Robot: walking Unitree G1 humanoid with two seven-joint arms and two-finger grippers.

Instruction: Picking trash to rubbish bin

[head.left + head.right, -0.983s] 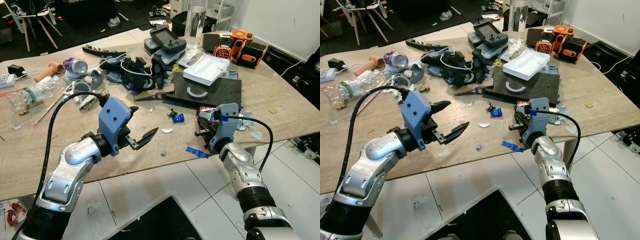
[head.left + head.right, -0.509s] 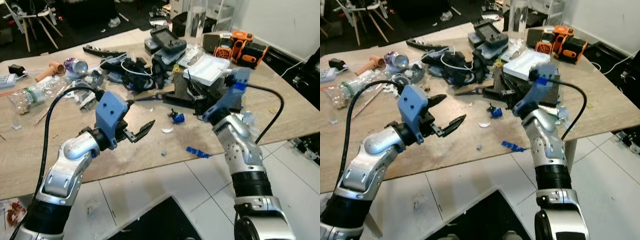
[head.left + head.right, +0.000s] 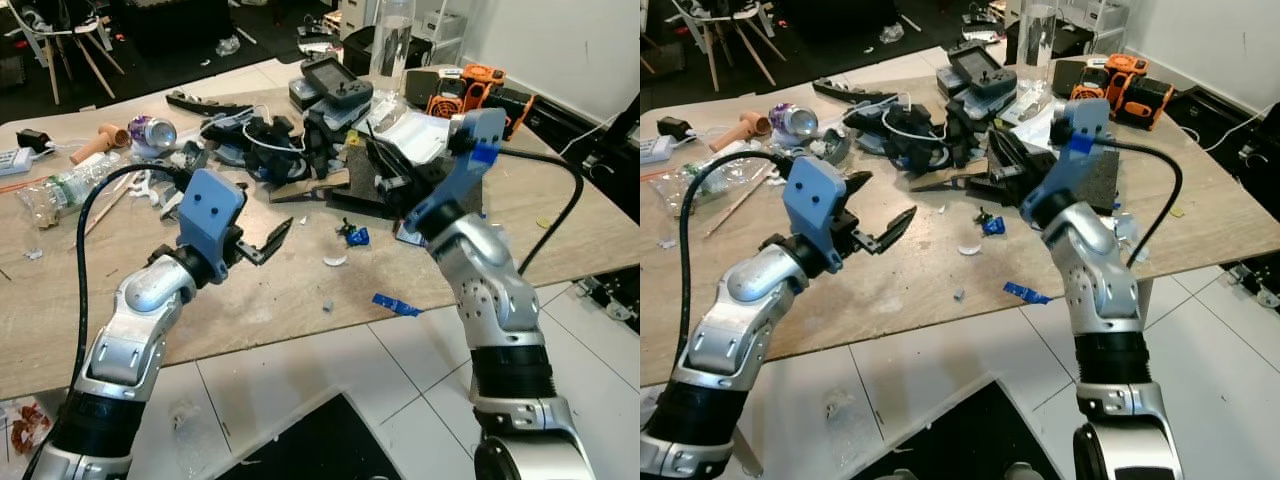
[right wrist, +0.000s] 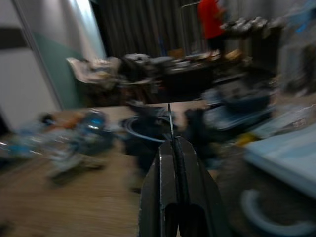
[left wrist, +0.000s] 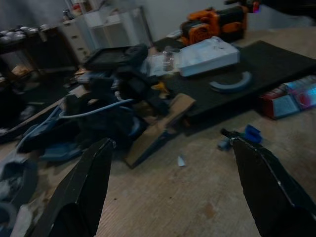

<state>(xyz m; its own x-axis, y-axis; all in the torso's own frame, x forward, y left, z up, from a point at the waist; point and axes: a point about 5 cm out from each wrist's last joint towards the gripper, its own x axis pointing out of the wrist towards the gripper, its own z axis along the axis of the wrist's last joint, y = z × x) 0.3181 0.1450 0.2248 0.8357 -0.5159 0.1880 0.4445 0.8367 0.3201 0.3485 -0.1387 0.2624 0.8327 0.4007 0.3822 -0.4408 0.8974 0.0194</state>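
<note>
Left gripper (image 3: 262, 232) is held above the tabletop (image 3: 280, 300) toward its front edge, fingers spread wide apart, nothing between them. Right gripper (image 4: 175, 163) is raised over the black mat (image 3: 455, 180), fingers pressed together on a thin dark sliver; its identity cannot be told. Trash is seen near the front edge: blue scrap (image 3: 395, 304), white scrap (image 3: 334, 260), small blue piece (image 3: 357, 236). A crushed plastic bottle (image 3: 60, 188) lies toward the left edge.

Both eye views are evenly bright and sharp with soft shadows on the wooden table (image 3: 300, 290), the left wrist view is dim and slightly soft, and the right wrist view is heavily motion-blurred.
</note>
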